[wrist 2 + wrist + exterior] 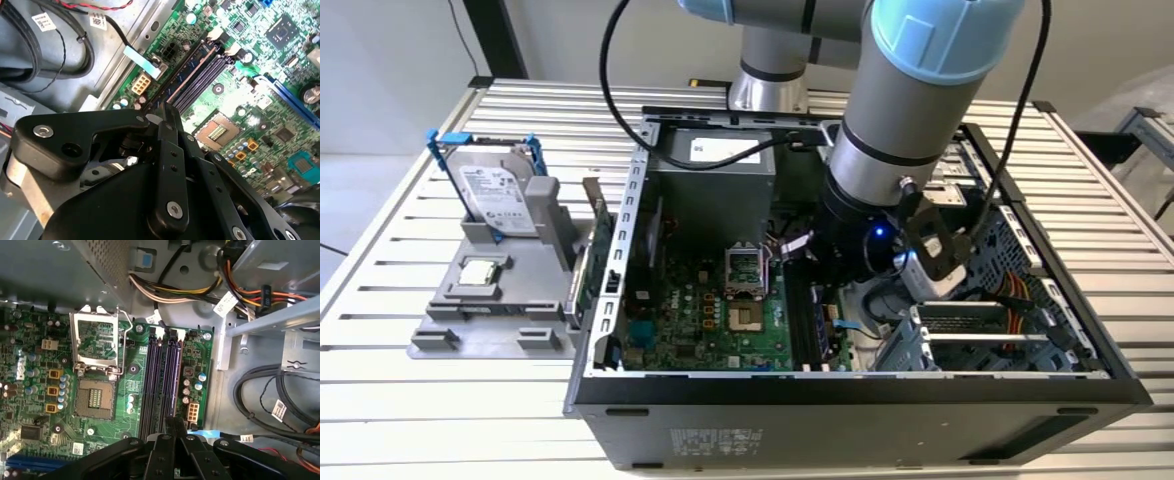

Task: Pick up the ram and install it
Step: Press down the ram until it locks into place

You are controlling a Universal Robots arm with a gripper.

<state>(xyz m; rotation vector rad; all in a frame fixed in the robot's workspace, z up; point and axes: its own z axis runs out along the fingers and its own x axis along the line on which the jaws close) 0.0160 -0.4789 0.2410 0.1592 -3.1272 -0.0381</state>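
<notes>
In the first wrist view the black, angular metal gripper (170, 421) hangs inside the open steel computer case (854, 385). Its slim fingers (176, 426) are pressed together with nothing visible between them, their tips just above the long dark memory slots (162, 385) on the glossy green motherboard (35, 385). The ram (595, 208), a thin flat blue-green strip, appears to stand on edge in one of the memory slots, inside the case and right at the gripper's fingertips.
</notes>
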